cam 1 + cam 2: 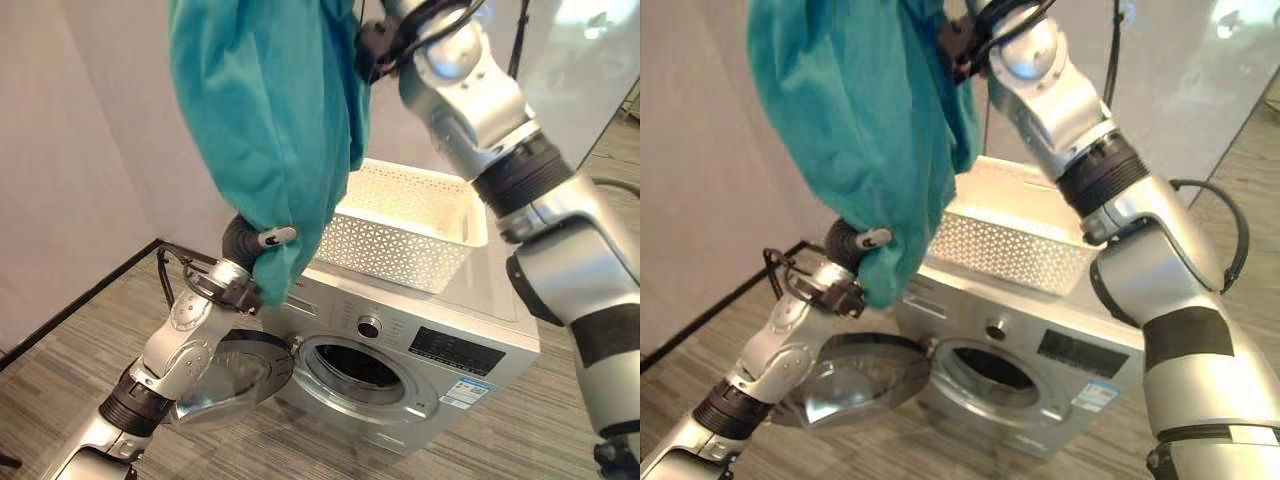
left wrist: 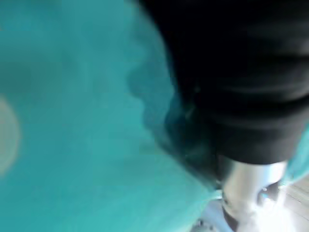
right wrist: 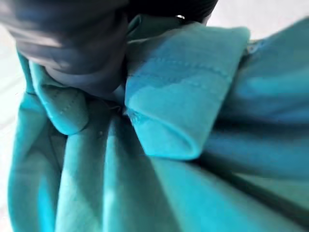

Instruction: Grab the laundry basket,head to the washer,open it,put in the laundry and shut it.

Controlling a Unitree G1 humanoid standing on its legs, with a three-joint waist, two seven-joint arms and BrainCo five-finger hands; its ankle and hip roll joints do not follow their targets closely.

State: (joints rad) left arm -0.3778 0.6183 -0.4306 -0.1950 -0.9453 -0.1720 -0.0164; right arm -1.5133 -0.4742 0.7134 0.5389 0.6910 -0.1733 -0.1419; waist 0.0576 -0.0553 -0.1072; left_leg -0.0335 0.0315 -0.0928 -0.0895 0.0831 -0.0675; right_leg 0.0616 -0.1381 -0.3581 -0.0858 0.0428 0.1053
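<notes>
The cloth (image 1: pixel 270 110) is held up high by the right hand (image 3: pixel 72 53) and touched low by the open left hand (image 1: pixel 262 245), to go into the open washer (image 1: pixel 400 350) below

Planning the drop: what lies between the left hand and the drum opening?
In the left eye view, the washer's front panel lies between the left hand and the drum opening.

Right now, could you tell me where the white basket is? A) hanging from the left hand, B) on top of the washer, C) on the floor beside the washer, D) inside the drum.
B: the basket sits on top of the washer, behind the teal cloth, above the open door.
</notes>
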